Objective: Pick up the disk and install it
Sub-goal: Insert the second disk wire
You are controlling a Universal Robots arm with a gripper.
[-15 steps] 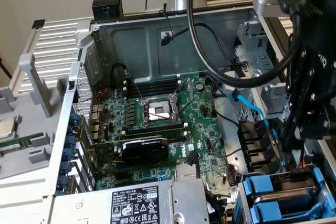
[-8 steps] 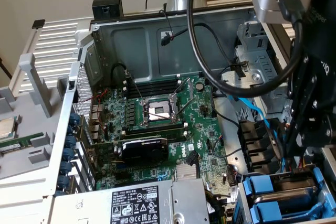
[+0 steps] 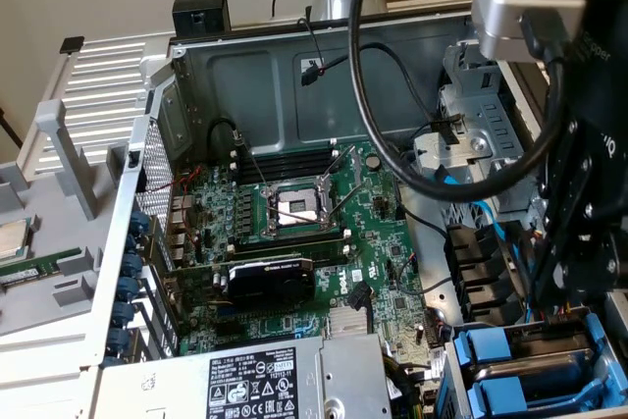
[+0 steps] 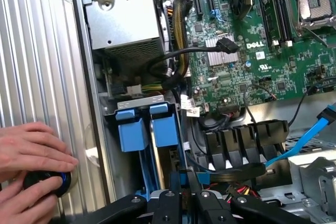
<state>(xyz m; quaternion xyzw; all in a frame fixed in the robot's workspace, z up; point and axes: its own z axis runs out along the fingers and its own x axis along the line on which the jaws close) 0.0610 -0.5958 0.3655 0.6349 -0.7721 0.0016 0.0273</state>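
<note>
Gripper (image 4: 182,184) first: its black fingers are pinched close together with no disk between them. The disk sits in the drive cage, off to the left of the fingertips. Its long axis runs directly away from the gripper into the case, and its broad faces stand on edge.

Just beyond the fingertips and close beside the disk stand two blue drive trays (image 4: 131,132), side by side in the drive cage (image 4: 137,98), with their faces parallel to the disk. The disk is already in the cage, between the blue trays, so I judge the fit turns on keeping that axis square with the cage. Whether the disk touches the tray is too tight to tell.

Farther out, on the opposite side, is a row of black plastic brackets (image 4: 241,140). Farther again are the grey power supply (image 4: 123,19) and the green motherboard (image 4: 231,51).

Outside the case wall, a person's hands (image 4: 31,150) rest on a small round black object (image 4: 44,182).
</note>
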